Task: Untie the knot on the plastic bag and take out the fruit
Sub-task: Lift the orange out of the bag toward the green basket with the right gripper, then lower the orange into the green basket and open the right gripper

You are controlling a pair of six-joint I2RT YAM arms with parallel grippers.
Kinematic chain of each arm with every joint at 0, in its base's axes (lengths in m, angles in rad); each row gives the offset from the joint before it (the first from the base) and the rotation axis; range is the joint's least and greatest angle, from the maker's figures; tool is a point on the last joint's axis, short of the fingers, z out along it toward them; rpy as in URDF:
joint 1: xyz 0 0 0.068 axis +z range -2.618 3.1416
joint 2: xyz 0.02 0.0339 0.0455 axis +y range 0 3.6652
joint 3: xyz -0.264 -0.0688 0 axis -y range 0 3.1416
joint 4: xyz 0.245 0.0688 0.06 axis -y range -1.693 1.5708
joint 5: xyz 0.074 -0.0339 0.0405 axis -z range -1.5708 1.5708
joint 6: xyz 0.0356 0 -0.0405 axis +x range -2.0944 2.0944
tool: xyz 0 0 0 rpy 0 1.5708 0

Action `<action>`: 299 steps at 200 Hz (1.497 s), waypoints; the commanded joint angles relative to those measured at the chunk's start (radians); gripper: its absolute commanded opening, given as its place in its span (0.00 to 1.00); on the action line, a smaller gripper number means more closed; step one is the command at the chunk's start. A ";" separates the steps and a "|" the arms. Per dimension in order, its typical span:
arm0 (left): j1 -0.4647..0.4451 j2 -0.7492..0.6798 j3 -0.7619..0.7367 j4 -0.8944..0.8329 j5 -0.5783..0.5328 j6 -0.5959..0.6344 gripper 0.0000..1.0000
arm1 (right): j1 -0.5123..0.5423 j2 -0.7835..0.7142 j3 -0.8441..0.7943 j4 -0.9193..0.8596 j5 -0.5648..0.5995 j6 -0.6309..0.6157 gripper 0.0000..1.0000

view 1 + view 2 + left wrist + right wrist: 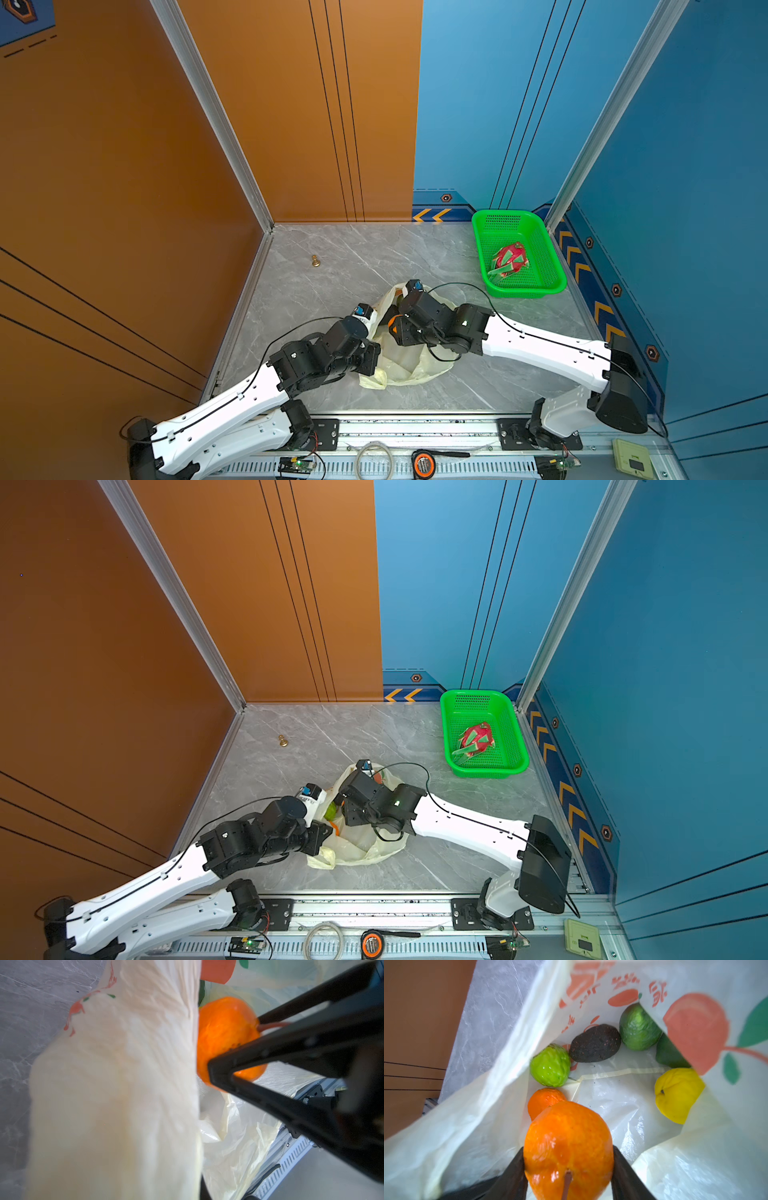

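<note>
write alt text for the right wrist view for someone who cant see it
The right gripper clamps a large orange with a brown stem between its black fingers, inside the open plastic bag. Beyond it on the bag's floor lie a smaller orange, a bright green fruit, a dark avocado, a duller green fruit and a yellow lemon.

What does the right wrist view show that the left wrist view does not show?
Only the right wrist view: the plastic bag from inside, with a dark avocado, a yellow lemon, green fruits and a small orange. Only the left wrist view: the bag's wall bunched close to the lens, and the right gripper with its fingers seen from the side. Both: the bag, the grey table and the large orange fruit between those fingers.
</note>
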 commanded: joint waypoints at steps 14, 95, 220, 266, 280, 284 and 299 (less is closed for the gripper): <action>0.014 0.006 0.030 0.015 0.004 0.026 0.00 | -0.066 -0.071 0.123 -0.138 -0.027 -0.050 0.42; 0.011 0.013 0.038 0.020 -0.002 0.032 0.00 | -0.453 -0.078 0.266 -0.151 -0.185 -0.180 0.41; 0.007 0.015 0.044 0.020 -0.020 0.029 0.00 | -1.100 0.098 0.208 -0.118 -0.241 -0.381 0.41; 0.004 0.018 0.052 0.021 -0.025 0.031 0.00 | -1.240 0.238 0.212 -0.110 -0.205 -0.413 0.40; 0.004 0.018 0.050 0.020 -0.023 0.033 0.00 | -1.263 0.274 0.214 -0.109 -0.179 -0.419 0.40; 0.004 0.017 0.051 0.020 -0.023 0.033 0.00 | -1.269 0.285 0.214 -0.107 -0.172 -0.421 0.40; 0.004 0.014 0.050 0.020 -0.024 0.033 0.00 | -1.282 0.319 0.213 -0.100 -0.153 -0.426 0.40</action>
